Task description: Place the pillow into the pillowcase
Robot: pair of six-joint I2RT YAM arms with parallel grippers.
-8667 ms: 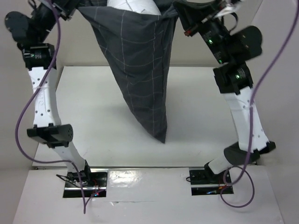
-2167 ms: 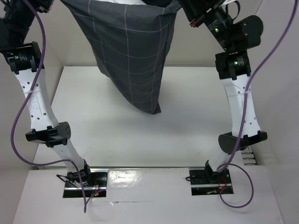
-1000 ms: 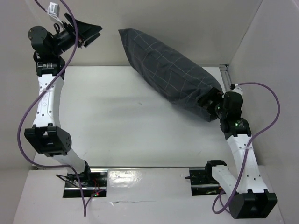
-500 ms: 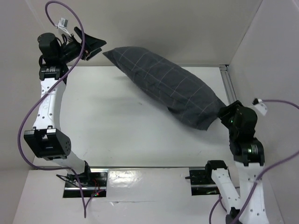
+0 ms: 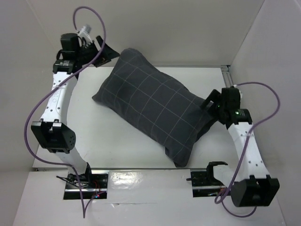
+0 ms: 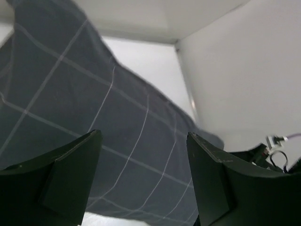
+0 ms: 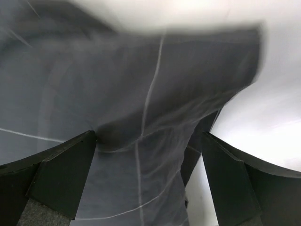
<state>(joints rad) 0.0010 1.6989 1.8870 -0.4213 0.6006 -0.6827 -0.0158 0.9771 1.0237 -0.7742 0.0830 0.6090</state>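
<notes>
Left gripper (image 5: 110,52) and right gripper (image 5: 209,100), jaws spread, flank the pillowcase (image 5: 155,113).

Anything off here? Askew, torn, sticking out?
Only the angle: the pillowcase lies diagonally across the table, plump, one corner close to the near edge. No tear or white poking out visible. Right wrist view is blurred.

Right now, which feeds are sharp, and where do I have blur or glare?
Top view: sharp, evenly lit, pillowcase grid crisp; some glare on the shiny strip between the bases. Left wrist: slightly soft, grid readable. Right wrist: smeared by blur, cloth edge fuzzy, bright area at right washed out.
</notes>
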